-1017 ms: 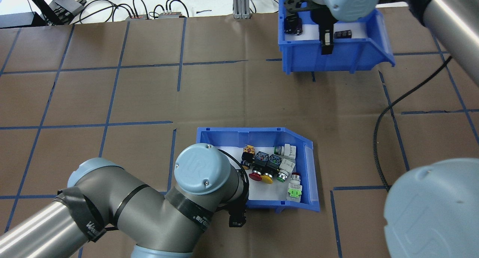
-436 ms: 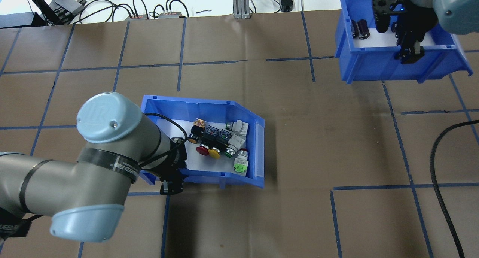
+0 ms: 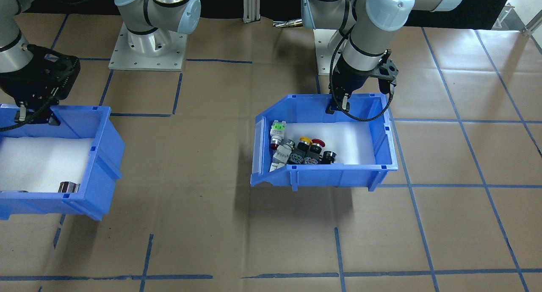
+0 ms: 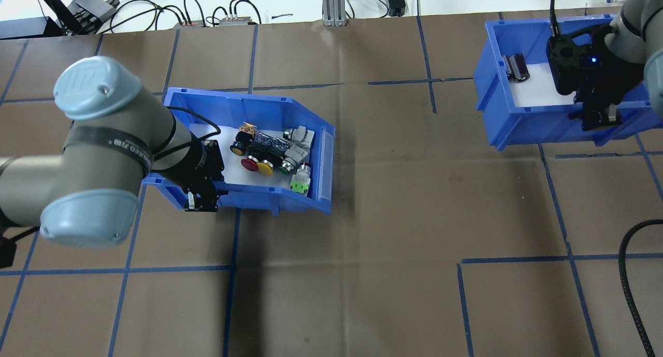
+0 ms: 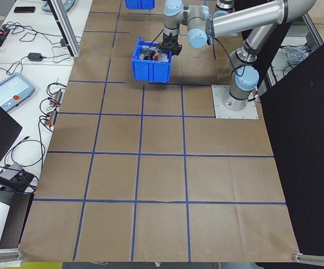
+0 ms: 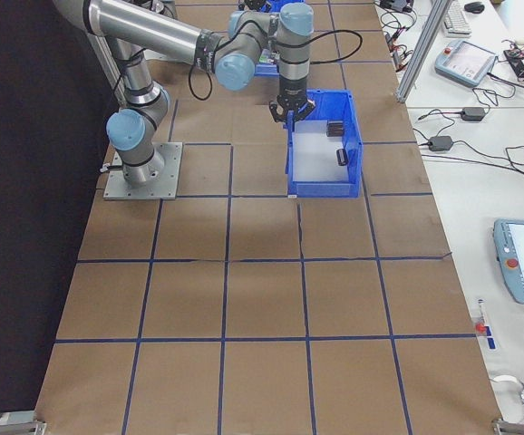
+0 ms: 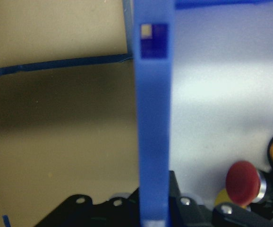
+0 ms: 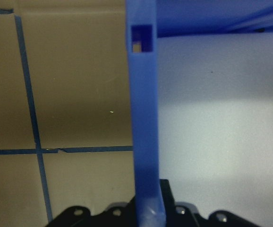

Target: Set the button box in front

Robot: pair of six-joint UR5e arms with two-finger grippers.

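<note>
My left gripper (image 4: 202, 204) is pinched on the back wall of the button box (image 4: 311, 131), which hangs from it above the table, with the buttons (image 4: 269, 152) just beyond my fingers. My right gripper (image 4: 595, 119) clamps the wall of the other bin (image 4: 497, 87) in the same way. I judge the carrying half done: the box must yet be set down in front.

You get opposing overhead and front views of the tabletop (image 4: 393, 201); end cameras sit far, wrist cameras hug bin walls.
</note>
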